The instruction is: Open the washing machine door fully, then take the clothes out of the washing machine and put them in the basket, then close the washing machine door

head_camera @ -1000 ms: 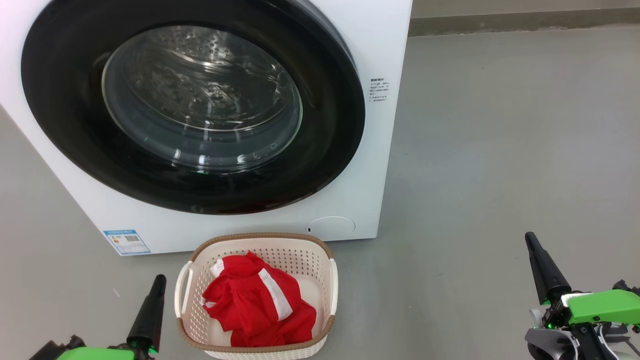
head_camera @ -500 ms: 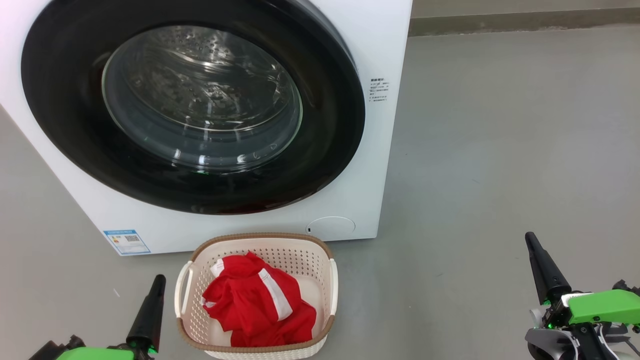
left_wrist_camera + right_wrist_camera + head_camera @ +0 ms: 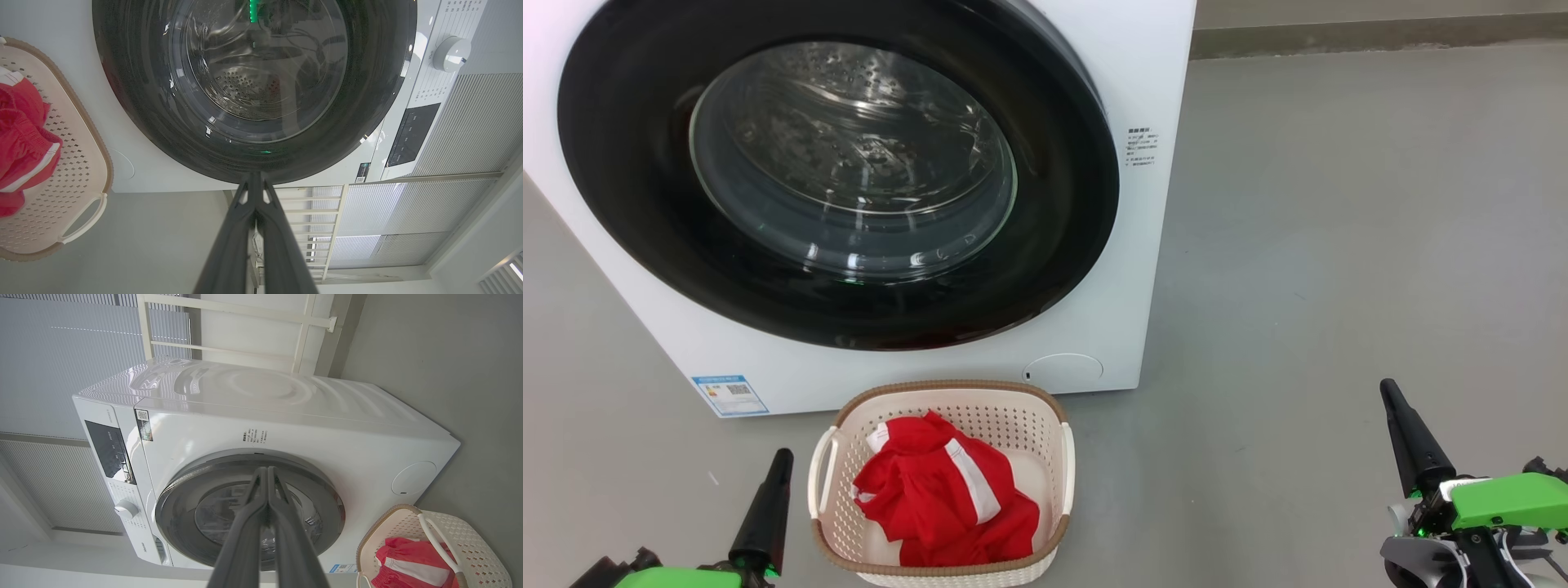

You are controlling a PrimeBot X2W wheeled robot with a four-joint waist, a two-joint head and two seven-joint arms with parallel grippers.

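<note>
The white washing machine (image 3: 1127, 73) stands ahead with its round black-rimmed door (image 3: 1062, 237) flat against its front; the steel drum shows through the glass. Red clothes (image 3: 931, 490) with white bands lie in the cream basket (image 3: 1067, 465) on the floor in front of the machine. My left gripper (image 3: 783, 454) is shut, low at the left of the basket, holding nothing. My right gripper (image 3: 1387, 385) is shut and empty, well off to the right over bare floor. The left wrist view shows the door (image 3: 367, 122), the basket (image 3: 94, 147) and the clothes (image 3: 20, 134); the right wrist view shows the machine (image 3: 327, 428).
Grey floor (image 3: 1339, 245) stretches wide to the right of the machine. A small round flap (image 3: 1062, 369) sits at the machine's lower right corner, a blue label (image 3: 729, 394) at its lower left. A control knob (image 3: 449, 53) and a cream railing (image 3: 327, 212) appear in the left wrist view.
</note>
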